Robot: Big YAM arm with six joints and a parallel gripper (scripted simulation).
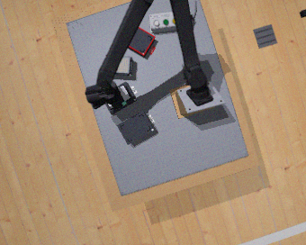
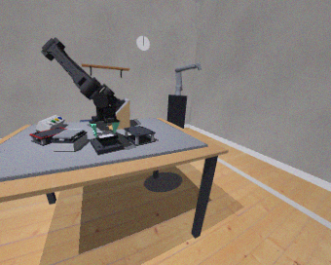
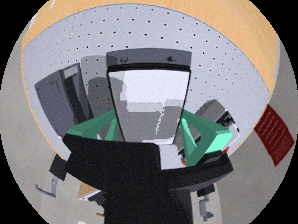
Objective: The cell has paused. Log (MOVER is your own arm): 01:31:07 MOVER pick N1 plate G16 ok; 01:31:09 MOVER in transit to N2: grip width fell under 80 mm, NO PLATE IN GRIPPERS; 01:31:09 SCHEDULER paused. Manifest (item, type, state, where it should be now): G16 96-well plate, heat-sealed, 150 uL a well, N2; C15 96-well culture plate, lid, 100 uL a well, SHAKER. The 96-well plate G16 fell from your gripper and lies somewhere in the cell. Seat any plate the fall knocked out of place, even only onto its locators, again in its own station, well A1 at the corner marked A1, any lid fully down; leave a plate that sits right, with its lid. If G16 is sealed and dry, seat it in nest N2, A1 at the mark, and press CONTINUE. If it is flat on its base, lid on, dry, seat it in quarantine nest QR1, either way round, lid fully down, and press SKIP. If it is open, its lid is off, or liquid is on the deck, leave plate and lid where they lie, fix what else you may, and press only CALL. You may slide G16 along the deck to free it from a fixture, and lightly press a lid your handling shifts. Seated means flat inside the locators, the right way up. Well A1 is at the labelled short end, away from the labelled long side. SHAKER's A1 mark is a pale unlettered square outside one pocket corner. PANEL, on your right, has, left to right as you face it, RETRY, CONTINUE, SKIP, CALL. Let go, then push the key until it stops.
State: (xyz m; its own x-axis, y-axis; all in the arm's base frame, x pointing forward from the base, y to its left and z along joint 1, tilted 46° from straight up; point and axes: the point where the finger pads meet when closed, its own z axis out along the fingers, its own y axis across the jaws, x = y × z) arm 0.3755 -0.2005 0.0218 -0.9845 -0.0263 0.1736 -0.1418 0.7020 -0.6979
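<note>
Gripping plate G16 (image 3: 148,103) across its width, the gripper (image 3: 149,137) stands wide with its green fingers pressed on the plate's two long sides; the shiny top, with a jagged pale line in it, looks like a torn seal, though I cannot tell whether it is dry. In the top view the plate (image 1: 125,94) hangs just at 11 o'clock from a dark empty nest (image 1: 137,128), which I judge to be N2, and at 6 o'clock from a pale lidded plate (image 1: 124,67). The red-framed station (image 1: 141,42) and the button panel (image 1: 163,22) lie further towards 1 o'clock on the grey surface (image 1: 193,149). Risks from here: lowering with A1 at the wrong corner, since no label is legible; landing a skirt edge on a locator so the plate sits tilted; or losing the plate again, with its hold only on two smooth walls
</note>
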